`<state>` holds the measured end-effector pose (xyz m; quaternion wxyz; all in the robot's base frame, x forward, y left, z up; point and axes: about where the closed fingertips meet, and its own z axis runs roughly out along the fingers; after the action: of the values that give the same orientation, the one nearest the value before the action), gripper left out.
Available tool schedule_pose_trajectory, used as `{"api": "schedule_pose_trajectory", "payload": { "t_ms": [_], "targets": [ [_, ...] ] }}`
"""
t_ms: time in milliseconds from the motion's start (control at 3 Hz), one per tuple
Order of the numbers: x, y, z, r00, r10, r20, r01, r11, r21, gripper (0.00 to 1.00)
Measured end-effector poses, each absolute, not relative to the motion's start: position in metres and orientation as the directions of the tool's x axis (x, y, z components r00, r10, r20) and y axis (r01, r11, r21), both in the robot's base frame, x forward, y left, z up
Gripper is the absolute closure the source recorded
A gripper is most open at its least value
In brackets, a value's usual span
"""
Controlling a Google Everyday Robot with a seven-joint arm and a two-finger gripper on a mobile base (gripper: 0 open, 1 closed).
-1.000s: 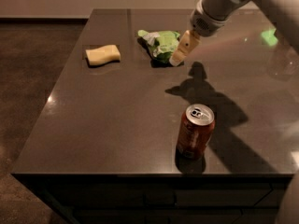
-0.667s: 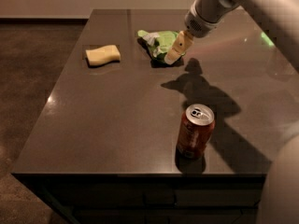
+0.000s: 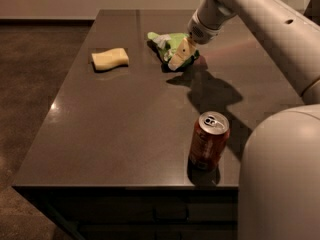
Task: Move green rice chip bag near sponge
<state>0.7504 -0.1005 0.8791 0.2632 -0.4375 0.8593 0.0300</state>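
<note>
The green rice chip bag (image 3: 166,42) lies crumpled on the dark table (image 3: 125,114), at the far middle. The pale yellow sponge (image 3: 110,59) lies to its left, less than half a bag's width away. My gripper (image 3: 180,55) comes down from the upper right and sits right at the bag's front right part, covering some of it. I cannot tell whether it touches the bag.
An orange-red soda can (image 3: 208,140) stands upright near the table's front edge on the right. My arm (image 3: 260,19) crosses the upper right, and its large pale body (image 3: 280,179) fills the lower right corner. Dark floor lies to the left of the table.
My gripper has moved left along the bag's front right side. The bag, sponge and can have not moved.
</note>
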Motion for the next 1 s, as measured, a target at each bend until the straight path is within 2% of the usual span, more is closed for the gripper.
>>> {"api": "schedule_pose_trajectory", "payload": {
  "t_ms": [333, 1000],
  "targets": [
    [0.758, -0.093, 0.868, -0.478, -0.749, -0.459, -0.780, 0.602, -0.171, 0.20],
    [0.756, -0.076, 0.874, -0.444, -0.761, -0.473, -0.804, 0.572, -0.164, 0.68]
  ]
}}
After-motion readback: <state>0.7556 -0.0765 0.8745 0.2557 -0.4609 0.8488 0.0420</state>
